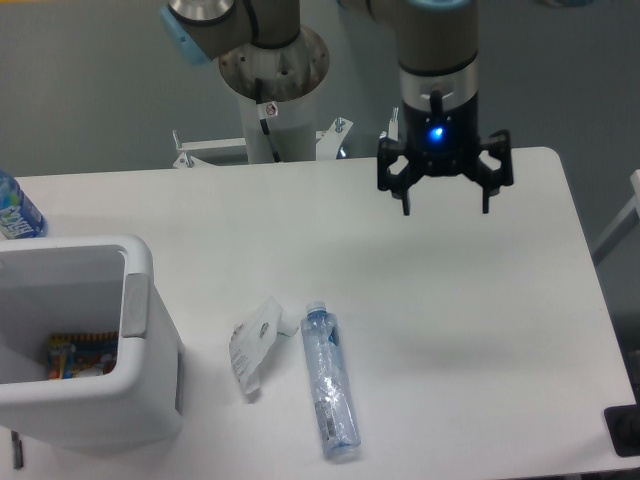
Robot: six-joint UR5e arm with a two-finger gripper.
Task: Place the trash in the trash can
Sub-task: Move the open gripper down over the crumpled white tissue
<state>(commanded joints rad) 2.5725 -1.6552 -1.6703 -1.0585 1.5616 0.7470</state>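
A crumpled clear-and-white wrapper (256,341) lies on the white table, and right beside it on the right lies a crushed clear bottle (329,381) with a bluish label; these are the trash. The trash can (140,300), a white bin with a thick rim, stands at the left front with some colourful waste inside. My gripper (445,205) hangs open above the table's far right part, well away from both pieces, with nothing between its fingers.
An uncrushed bottle with a bright blue label (16,212) stands at the far left edge behind the bin. The arm's base column (273,75) rises behind the table. A dark object (624,430) sits past the front right corner.
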